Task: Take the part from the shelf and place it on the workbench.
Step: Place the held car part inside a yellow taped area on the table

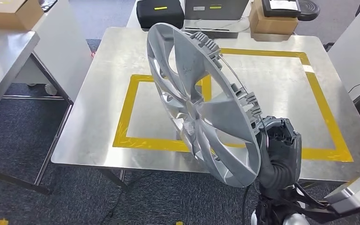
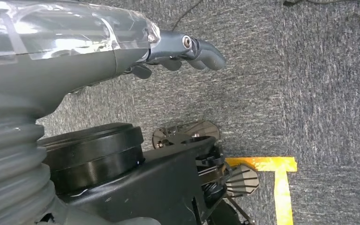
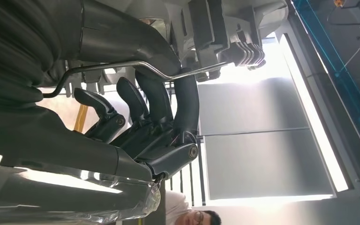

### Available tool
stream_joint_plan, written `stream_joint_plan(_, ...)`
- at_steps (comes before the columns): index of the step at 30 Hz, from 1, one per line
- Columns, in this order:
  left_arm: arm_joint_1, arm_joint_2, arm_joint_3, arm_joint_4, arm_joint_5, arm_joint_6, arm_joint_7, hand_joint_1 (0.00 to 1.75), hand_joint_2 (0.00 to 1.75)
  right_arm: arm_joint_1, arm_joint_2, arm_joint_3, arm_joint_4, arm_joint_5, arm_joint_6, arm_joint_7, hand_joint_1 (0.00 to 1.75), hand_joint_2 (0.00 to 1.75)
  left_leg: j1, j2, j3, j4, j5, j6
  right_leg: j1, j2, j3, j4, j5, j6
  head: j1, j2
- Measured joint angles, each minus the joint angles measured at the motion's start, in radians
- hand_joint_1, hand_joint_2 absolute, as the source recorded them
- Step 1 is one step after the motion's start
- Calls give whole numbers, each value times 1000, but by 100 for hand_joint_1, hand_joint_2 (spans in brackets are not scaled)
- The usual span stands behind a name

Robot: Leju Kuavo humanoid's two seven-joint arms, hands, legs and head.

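The workbench (image 1: pixel 98 117), a bare metal table marked with a yellow tape frame (image 1: pixel 126 112), lies ahead of and below the right hand (image 1: pixel 281 150), and the silver wheel cover (image 1: pixel 201 103) stands almost on edge above its near side, reaching up and away from that hand. The likely trouble is the hold: the hand grips the cover only at its lower rim, so the wide disc could swing, slip through the fingers (image 3: pixel 161 101) or strike the bench edge and drop to the carpet if lowered at this tilt. Seen from the right wrist, the thumb and index finger meet at the thin wire by the cover's rim, the other fingers staying half open. The left hand (image 2: pixel 183 51) hangs over the carpet, fingers loosely curled, holding nothing and touching nothing.
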Motion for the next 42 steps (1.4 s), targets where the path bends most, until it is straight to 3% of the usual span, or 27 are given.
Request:
stream_joint_plan(5, 0, 0, 0, 0, 2, 0, 0, 0, 175, 0, 0, 0, 0, -3, -8, 0, 175, 175, 0, -1, 16, -31, -14, -15, 0, -1, 2, -2, -2, -4, -7, 0)
stream_joint_plan(21, 0, 1, 0, 0, 2, -1, 0, 0, 175, 2, 0, -4, 0, 9, -38, -18, 175, 175, 0, -2, 19, -31, -10, -15, -1, -2, 11, -10, 2, -4, -8, 0)
stream_joint_plan(24, 0, 1, 0, 0, -5, -4, 0, 0, 175, -4, -6, -16, 0, 111, -106, 32, 175, 175, 0, -2, 19, -31, -11, -15, -1, -2, 12, -10, 2, -4, -8, 0)
stream_joint_plan(29, 0, 1, -1, 0, -19, -12, 0, 0, 175, -39, -56, -68, 5, 256, -171, 200, 175, 175, -1, -2, 19, -31, -10, -14, -1, -2, 14, -14, 3, -2, -7, 0)
stream_joint_plan(42, 0, 1, -2, 0, -22, -13, 0, 0, 175, -69, -109, -141, 18, 264, -171, 219, 175, 175, -1, -2, 19, -31, -10, -14, -1, -2, 14, -15, 4, 0, -6, 0)
